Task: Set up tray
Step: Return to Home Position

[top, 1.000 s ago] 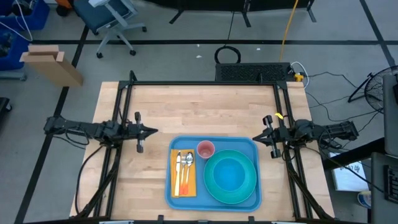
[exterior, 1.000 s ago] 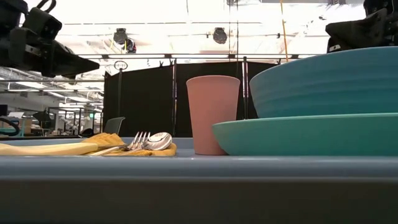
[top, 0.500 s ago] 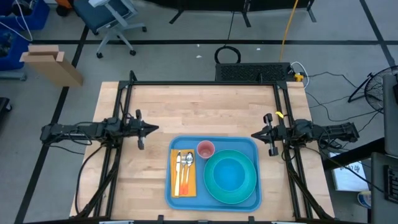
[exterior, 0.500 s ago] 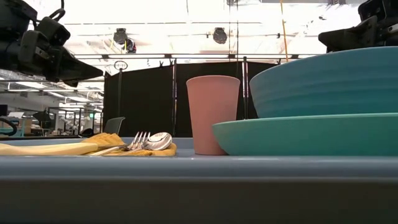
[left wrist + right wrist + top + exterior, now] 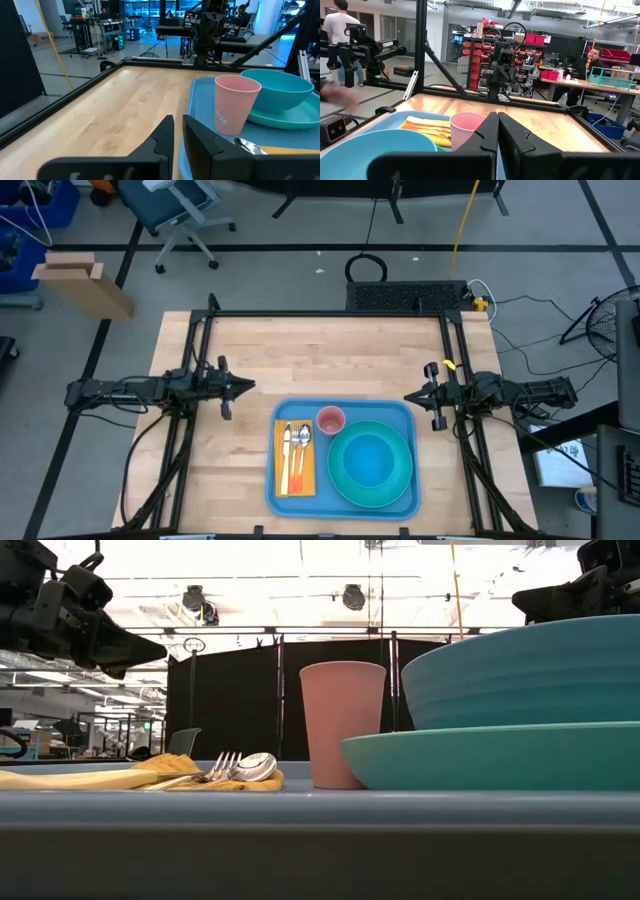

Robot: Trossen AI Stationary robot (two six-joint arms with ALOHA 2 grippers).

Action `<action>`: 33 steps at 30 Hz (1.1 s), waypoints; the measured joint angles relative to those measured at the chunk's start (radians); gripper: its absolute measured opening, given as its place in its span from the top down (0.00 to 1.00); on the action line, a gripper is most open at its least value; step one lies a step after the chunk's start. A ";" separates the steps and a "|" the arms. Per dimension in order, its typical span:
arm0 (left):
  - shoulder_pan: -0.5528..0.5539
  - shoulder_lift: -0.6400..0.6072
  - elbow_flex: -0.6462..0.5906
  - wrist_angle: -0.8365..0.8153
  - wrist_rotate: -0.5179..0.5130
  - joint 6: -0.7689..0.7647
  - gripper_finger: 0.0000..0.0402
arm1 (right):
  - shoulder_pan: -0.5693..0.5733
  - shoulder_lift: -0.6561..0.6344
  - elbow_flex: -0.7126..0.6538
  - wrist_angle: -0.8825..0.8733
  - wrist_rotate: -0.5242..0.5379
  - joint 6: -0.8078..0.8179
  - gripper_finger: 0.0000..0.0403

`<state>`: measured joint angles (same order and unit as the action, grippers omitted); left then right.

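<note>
Both arms have drawn back a touch since a second ago, the left one easing slightly toward the far side of the table (image 5: 300, 350), and in the last half second they've barely shifted. The left gripper (image 5: 248, 388) hangs over bare wood just off the tray's upper left corner. Its fingers (image 5: 164, 136) are pressed nearly together with only a sliver between them and nothing held. The right gripper (image 5: 410, 396) sits opposite, just off the tray's upper right corner, its fingers (image 5: 489, 131) likewise clenched on nothing.

The blue tray (image 5: 385, 411) lies flat at the near middle of the table, between the two arms and a little closer to the front edge than they are. On its left part is a yellow napkin (image 5: 309, 475) with the cutlery laid lengthwise on it, side by side. From table height I can make out the fork (image 5: 224, 764) right next to the spoon (image 5: 257, 766), heads pointing the same way. A pink cup (image 5: 331, 420) stands upright beside the napkin's far corner, close to the rim of the turquoise plate (image 5: 340, 490). That plate fills the tray's right part, with a turquoise bowl (image 5: 370, 462) sitting in it.

Neither gripper touches the tray or anything on it.
</note>
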<state>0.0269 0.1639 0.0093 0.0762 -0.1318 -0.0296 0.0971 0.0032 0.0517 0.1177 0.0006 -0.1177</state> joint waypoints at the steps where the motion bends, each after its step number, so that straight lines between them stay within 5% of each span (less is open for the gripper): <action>1: 0.000 0.000 0.000 0.000 0.000 0.000 0.89 | 0.000 0.000 0.000 0.001 0.000 0.000 1.00; 33: 0.000 0.000 0.000 0.005 0.000 -0.002 0.88 | 0.000 0.000 0.000 0.001 -0.001 0.000 1.00</action>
<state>0.0269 0.1642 0.0097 0.0814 -0.1318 -0.0311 0.0971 0.0032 0.0517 0.1184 -0.0006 -0.1173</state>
